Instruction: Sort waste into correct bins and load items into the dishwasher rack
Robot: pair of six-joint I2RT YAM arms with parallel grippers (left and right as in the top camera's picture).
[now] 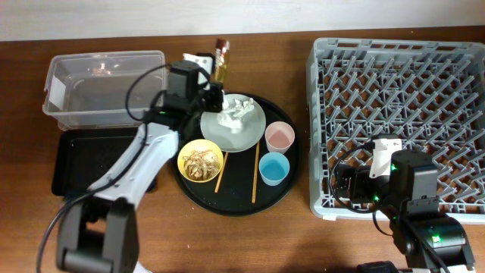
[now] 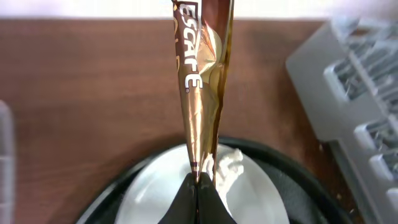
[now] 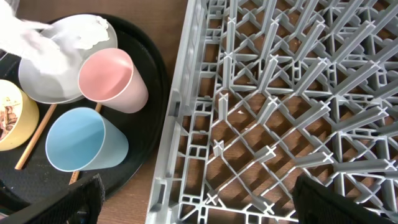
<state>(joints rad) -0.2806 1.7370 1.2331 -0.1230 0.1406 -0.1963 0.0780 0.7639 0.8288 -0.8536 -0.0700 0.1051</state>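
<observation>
1. Brown wood table (image 1: 303, 243). A pale wall (image 1: 114, 15) strip runs along the 12 o'clock edge.
2. The round black tray (image 1: 235, 211) sits mid-table. On it are the plate (image 1: 227, 133) at 12 o'clock, the yellow bowl (image 1: 184, 155) at 8, the pink cup (image 1: 280, 136) at 3 and the blue cup (image 1: 273, 169) at 4.
3. Two chopsticks (image 1: 255, 178) lie on the tray, running roughly 12 to 6. One is just beside the bowl, the other just beside the blue cup.
4. Some tissue hangs from the left gripper, and a small piece lies on the plate. The food scraps (image 1: 201, 161) are inside the yellow bowl.
5. The clear tub (image 1: 106, 87) is at 10 o'clock. The black rectangular tray (image 1: 79, 163) is at 9, just beside the tub's near side.
6. The dishwasher rack (image 1: 402, 114) fills the 3 o'clock side and reaches the frame edge.
7. The left gripper (image 2: 198, 186) is clamped tight on the lower tip of the wrapper stick (image 2: 202, 81). The wrapper stick points toward 12 o'clock, above the plate's far rim and the tray's 12 o'clock edge.
8. The right gripper (image 3: 196, 193) has its fingers spread wide with nothing between them. It hangs over the rack's 7 o'clock corner, with the cups off to its 9–10 o'clock.
9. The left arm (image 1: 129, 171) crosses from the 7 o'clock edge over the corner of the black rectangular tray toward the plate. The right arm (image 1: 413, 189) sits at 5 o'clock, over the rack's near edge.
10. For room to move, there is a narrow strip of wood between the round tray and the rack. A wider band of bare wood runs along the 6 o'clock edge between the arms. There is also a bare gap at 12 o'clock between the tub and the rack, around the wrapper.
</observation>
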